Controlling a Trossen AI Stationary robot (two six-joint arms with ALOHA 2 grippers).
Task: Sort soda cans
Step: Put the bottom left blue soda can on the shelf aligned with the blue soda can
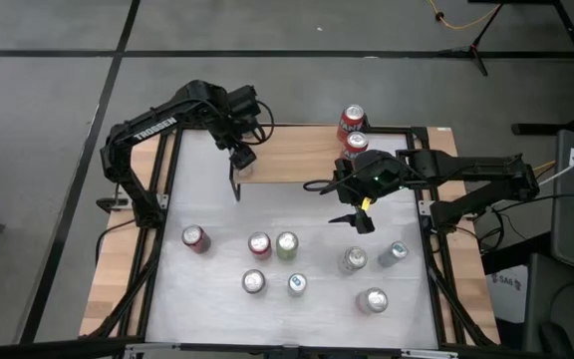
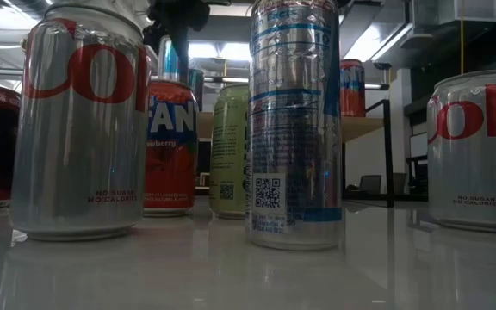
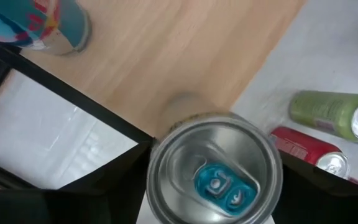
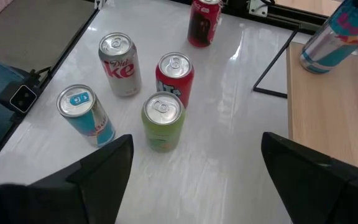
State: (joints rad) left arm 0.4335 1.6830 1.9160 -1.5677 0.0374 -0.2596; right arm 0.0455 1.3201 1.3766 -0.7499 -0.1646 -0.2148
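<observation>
Left pincer (image 1: 242,160) around blue-tabbed can (image 3: 214,175), grip uncertain; right pincer (image 1: 359,221) spread above table (image 1: 307,299).

A white table top (image 1: 307,304) framed by black rails is carrying most of the soda cans (image 1: 286,244), which are standing upright in a loose scatter across its near half. A bare wooden board (image 1: 292,155) is lying along the far edge, and two red cans (image 1: 352,122) are standing on it at the right, one just beside the other.
</observation>
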